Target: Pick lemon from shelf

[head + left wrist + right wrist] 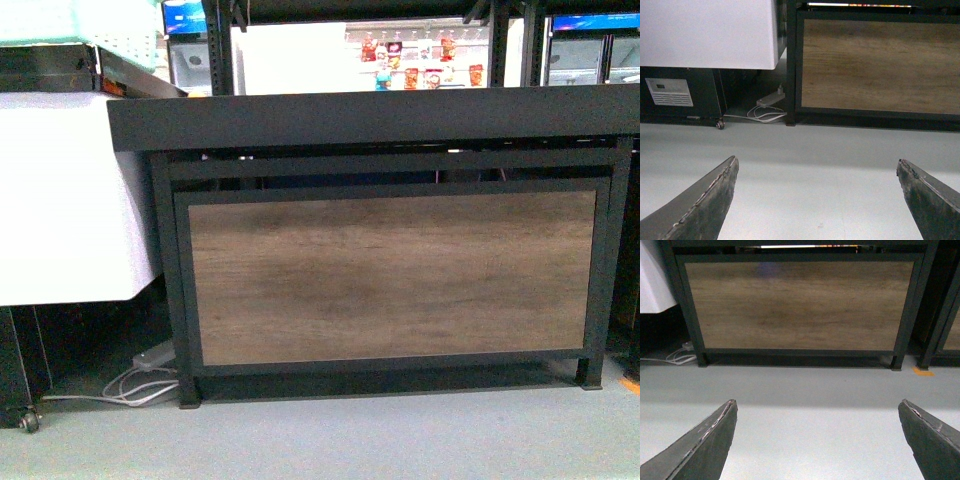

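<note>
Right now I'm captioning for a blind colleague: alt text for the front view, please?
The shelf, a black-framed rack with a brown wood-grain front panel, fills the view from low down; its tier top is out of sight and no lemon or arm shows. A white cabinet stands to its left.

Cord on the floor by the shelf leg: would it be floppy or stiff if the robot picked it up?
Probably floppy: the cord lies in loose loops on the floor. It looks thin, so likely light, though the power strip it seems joined to would add weight. It may also snag, since it runs beside the shelf leg.
</note>
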`<act>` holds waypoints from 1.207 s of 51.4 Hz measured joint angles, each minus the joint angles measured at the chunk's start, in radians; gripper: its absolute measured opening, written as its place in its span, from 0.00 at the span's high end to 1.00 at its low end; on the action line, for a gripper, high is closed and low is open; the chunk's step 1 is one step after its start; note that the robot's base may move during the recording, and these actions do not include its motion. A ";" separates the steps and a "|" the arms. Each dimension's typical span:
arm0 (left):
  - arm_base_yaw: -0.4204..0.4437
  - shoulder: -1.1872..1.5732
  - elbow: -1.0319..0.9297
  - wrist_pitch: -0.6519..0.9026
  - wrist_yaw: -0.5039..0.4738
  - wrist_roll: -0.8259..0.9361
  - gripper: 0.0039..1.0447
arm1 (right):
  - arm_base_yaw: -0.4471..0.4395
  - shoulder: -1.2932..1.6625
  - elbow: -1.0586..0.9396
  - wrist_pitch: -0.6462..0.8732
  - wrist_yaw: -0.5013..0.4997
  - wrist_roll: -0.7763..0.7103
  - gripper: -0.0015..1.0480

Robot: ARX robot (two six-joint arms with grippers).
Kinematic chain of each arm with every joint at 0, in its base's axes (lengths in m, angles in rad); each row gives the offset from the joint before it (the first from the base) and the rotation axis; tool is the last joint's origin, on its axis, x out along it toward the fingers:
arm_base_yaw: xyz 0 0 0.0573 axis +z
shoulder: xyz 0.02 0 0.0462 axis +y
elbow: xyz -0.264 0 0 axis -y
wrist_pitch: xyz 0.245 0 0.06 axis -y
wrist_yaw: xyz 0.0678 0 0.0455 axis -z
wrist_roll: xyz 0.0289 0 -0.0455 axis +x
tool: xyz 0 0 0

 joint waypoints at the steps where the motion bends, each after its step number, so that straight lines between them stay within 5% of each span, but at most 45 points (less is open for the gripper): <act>1: 0.000 0.000 0.000 0.000 0.000 0.000 0.07 | 0.000 0.000 0.000 0.000 0.000 0.000 0.07; 62: 0.000 0.000 0.000 0.000 0.000 0.000 0.07 | 0.000 0.000 0.000 0.000 0.000 0.000 0.07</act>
